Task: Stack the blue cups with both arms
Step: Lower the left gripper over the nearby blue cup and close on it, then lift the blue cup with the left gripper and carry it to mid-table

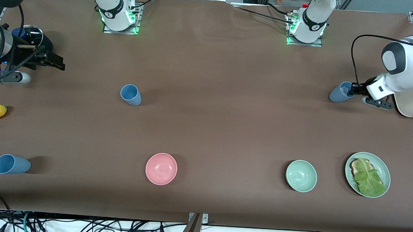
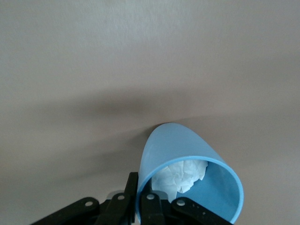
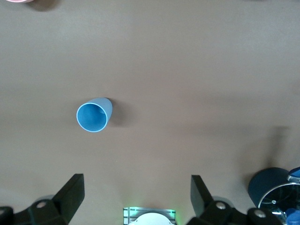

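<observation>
While the left gripper (image 1: 354,89) pinches the rim of a slate-blue cup (image 1: 340,92) near the left arm's end of the desk (image 1: 228,96), the job in hand looks like lifting that cup cleanly so it can be carried to another. The left wrist view shows one finger inside the cup's mouth and one outside, closed on the wall (image 2: 140,187), with crumpled white paper (image 2: 183,176) inside — so the cup should stay tilted no further than it is, or the paper may spill. A slow, straight lift, keeping the pinch firm on the thin rim, would suit best.

The right gripper (image 1: 52,61) hangs over the right arm's end of the desk, fingers spread wide (image 3: 70,197) and holding nothing; it waits. An upright sky-blue cup (image 1: 131,94) stands toward the middle from that gripper, nearer the front camera than the right arm's base, and seems the likely target for stacking. A third blue cup (image 1: 12,164) also stands upright, nearer the camera than the second cup and toward the right arm's end — beside it, well apart, sits the pink bowl (image 1: 161,168).
</observation>
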Action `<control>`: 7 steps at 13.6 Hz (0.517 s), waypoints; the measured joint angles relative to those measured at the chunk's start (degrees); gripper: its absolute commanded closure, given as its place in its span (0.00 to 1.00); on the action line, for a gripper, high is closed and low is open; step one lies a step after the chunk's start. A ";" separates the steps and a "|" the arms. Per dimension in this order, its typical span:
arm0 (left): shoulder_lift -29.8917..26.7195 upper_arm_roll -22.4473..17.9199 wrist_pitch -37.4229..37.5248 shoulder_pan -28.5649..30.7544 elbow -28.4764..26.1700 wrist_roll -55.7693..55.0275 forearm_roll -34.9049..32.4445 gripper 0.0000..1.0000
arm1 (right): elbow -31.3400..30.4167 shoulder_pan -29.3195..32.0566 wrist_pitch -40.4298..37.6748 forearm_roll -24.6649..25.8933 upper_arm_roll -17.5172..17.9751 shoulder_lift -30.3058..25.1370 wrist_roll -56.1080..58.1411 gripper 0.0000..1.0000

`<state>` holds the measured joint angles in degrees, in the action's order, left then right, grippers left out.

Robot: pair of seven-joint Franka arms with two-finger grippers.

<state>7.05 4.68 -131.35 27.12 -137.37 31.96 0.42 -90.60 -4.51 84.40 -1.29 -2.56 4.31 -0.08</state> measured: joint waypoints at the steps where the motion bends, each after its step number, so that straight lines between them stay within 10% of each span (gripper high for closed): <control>1: -0.06 0.83 0.74 0.01 1.49 -0.12 0.29 1.00 | 0.00 0.00 0.00 0.00 0.00 0.00 0.00 0.00; 7: -0.37 14.99 20.19 -0.49 20.96 -18.86 0.79 1.00 | 0.00 0.01 -0.06 0.00 0.00 0.02 0.00 0.00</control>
<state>6.68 19.67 -111.16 26.63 -116.40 13.10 1.21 -90.60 -4.50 84.34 -1.29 -2.56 4.33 -0.08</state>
